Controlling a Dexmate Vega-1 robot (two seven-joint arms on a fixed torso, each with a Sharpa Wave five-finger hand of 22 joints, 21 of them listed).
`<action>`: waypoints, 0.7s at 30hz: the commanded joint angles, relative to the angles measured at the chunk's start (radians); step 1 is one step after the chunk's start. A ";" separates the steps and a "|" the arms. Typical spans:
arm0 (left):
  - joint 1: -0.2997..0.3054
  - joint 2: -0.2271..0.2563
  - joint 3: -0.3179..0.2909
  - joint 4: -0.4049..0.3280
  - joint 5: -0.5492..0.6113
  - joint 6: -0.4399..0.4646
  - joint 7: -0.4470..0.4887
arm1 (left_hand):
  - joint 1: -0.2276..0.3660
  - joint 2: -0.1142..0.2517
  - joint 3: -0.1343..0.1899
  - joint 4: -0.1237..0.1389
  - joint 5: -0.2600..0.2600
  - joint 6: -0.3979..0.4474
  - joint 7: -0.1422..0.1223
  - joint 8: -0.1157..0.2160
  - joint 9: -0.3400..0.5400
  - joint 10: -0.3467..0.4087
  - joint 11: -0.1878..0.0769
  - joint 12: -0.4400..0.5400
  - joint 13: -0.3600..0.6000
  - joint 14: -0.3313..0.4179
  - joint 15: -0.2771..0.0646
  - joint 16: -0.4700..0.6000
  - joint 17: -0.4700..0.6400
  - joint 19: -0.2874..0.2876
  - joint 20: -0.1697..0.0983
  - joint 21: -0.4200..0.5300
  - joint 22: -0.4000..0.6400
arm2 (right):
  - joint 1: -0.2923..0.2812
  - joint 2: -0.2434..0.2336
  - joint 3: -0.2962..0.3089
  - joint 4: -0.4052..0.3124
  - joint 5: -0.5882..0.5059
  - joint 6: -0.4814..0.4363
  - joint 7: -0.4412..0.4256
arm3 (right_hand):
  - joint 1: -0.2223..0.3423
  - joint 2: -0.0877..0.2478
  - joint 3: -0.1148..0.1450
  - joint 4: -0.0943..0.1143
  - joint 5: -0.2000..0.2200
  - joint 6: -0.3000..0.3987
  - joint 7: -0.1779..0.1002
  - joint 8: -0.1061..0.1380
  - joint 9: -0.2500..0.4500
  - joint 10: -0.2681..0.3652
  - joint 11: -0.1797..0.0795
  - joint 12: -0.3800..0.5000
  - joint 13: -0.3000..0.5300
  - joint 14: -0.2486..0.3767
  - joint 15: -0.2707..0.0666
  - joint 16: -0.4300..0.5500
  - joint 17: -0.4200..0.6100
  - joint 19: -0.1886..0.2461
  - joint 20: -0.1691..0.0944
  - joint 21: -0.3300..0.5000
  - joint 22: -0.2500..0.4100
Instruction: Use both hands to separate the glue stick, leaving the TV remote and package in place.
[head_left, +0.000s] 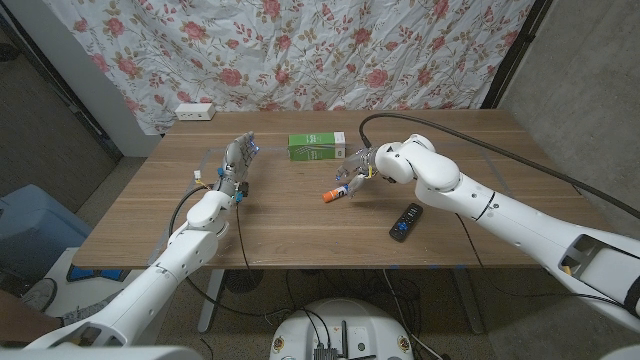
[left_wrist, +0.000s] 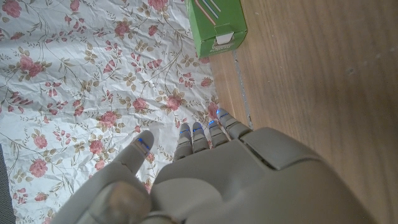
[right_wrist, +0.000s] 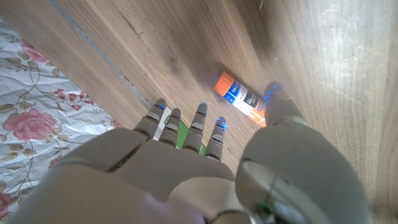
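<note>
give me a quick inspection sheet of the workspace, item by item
surface: wooden table, bare wood between the things
job's things: glue stick with orange cap lies on its side near the middle, not held; TV remote lies nearer the front edge; green package stands toward the far edge
clutter: nothing seen
hands: left hand raised at the table's left part, fingers apart, holding nothing; right hand open just above the glue stick, not gripping it
cables: black cable loops over the table from the right arm; thin wires at the left wrist
surroundings: floral cloth behind the table; white power strip at its far left corner
</note>
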 joint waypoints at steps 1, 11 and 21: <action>-0.001 0.003 0.003 0.000 -0.001 0.004 -0.003 | -0.005 0.086 0.001 0.004 0.004 0.009 0.002 -0.002 0.004 0.011 0.001 -0.003 0.002 -0.001 -0.001 -0.003 0.002 0.006 -0.003 -0.003 0.005 | 0.004 0.015 -0.024 0.033 -0.013 0.008 -0.025 | 0.016 -0.002 0.011 0.000 0.002 0.016 -0.002 0.005 0.003 0.014 -0.001 0.004 0.005 0.010 -0.001 0.008 0.004 0.009 -0.003 0.004 0.002; 0.019 0.010 -0.002 -0.022 -0.002 0.012 0.014 | -0.005 0.086 0.002 0.004 0.004 0.009 0.002 -0.002 0.004 0.011 0.002 -0.004 0.002 -0.001 -0.001 -0.004 0.002 0.006 -0.004 -0.003 0.005 | -0.004 0.011 -0.031 0.046 -0.036 0.011 -0.066 | 0.046 -0.004 0.019 -0.002 -0.001 0.032 -0.003 0.007 0.004 0.047 -0.014 0.008 0.005 0.035 -0.022 0.015 0.003 0.029 -0.009 0.007 0.002; 0.029 0.009 -0.003 -0.026 -0.004 0.005 0.012 | -0.006 0.086 0.002 0.005 0.004 0.009 0.003 -0.003 0.004 0.012 0.002 -0.004 0.002 0.000 0.000 -0.003 0.002 0.006 -0.003 -0.003 0.005 | -0.016 0.013 -0.038 0.057 -0.069 0.010 -0.110 | 0.062 -0.018 0.016 0.004 -0.008 0.064 -0.003 0.016 0.006 0.094 -0.033 0.013 0.005 0.073 -0.047 0.027 0.005 0.059 -0.020 0.010 0.002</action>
